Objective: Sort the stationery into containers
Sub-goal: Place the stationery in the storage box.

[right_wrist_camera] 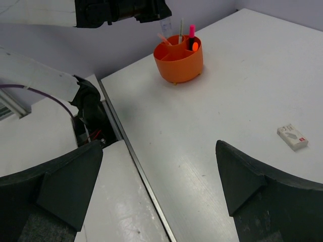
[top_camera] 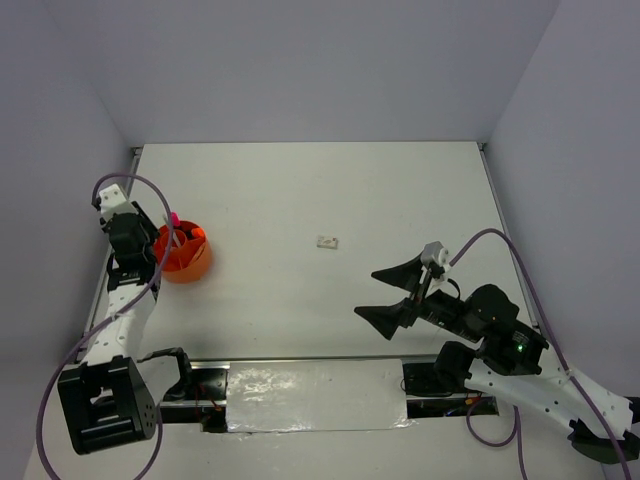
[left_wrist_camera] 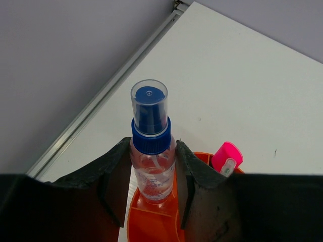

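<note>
The round orange tub (top_camera: 186, 256) stands at the table's left side, and it also shows in the right wrist view (right_wrist_camera: 179, 58). My left gripper (left_wrist_camera: 154, 147) is shut on a clear spray bottle with a blue cap (left_wrist_camera: 151, 126), held upright with its base inside a compartment of the tub (left_wrist_camera: 151, 222). A pink-capped highlighter (left_wrist_camera: 227, 156) stands in the tub, along with an orange-capped one (right_wrist_camera: 195, 46) and thin pens (right_wrist_camera: 180, 29). A white block (top_camera: 328, 241) lies mid-table and also shows in the right wrist view (right_wrist_camera: 292, 137). My right gripper (top_camera: 395, 290) is open and empty, well off to the right of the tub.
A metal rail (left_wrist_camera: 101, 96) runs along the table's left edge close to the tub. The table's near edge and a shiny base plate (right_wrist_camera: 131, 201) lie under my right gripper (right_wrist_camera: 161, 186). Grey walls enclose the table.
</note>
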